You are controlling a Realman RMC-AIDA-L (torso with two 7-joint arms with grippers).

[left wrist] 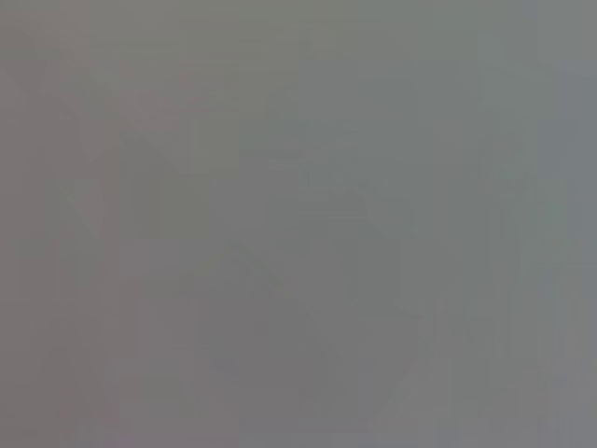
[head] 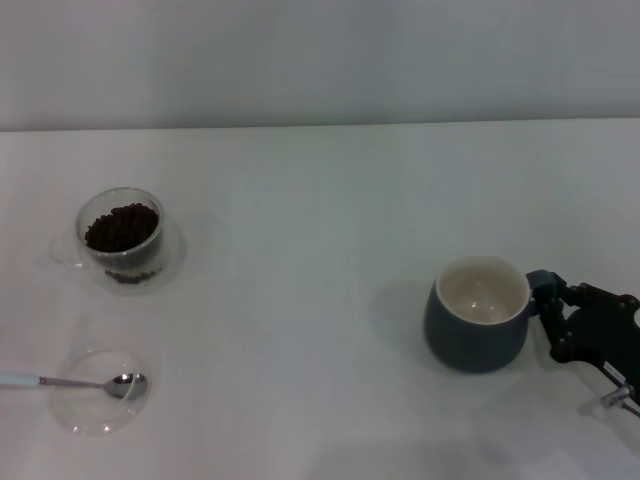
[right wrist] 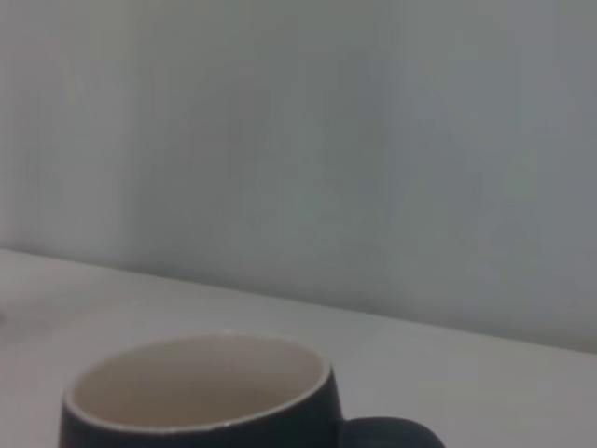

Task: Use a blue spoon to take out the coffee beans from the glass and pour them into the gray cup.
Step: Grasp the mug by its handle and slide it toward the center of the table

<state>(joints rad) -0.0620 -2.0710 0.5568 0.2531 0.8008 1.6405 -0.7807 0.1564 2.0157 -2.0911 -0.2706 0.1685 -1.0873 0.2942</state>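
Over on the robot's left lies the pale-blue-handled metal spoon (head: 70, 381), handle pointing outward, far from the right tool (head: 548, 300), gripping the dark blue-gray ceramic mug (head: 478, 315) by its handle.

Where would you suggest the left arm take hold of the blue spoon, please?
Probably the pale handle: the blue spoon lies flat, its bowl resting in the shallow glass dish and its handle sticking out over bare table toward the robot's left. Come down from above, pincer closing across the stem.
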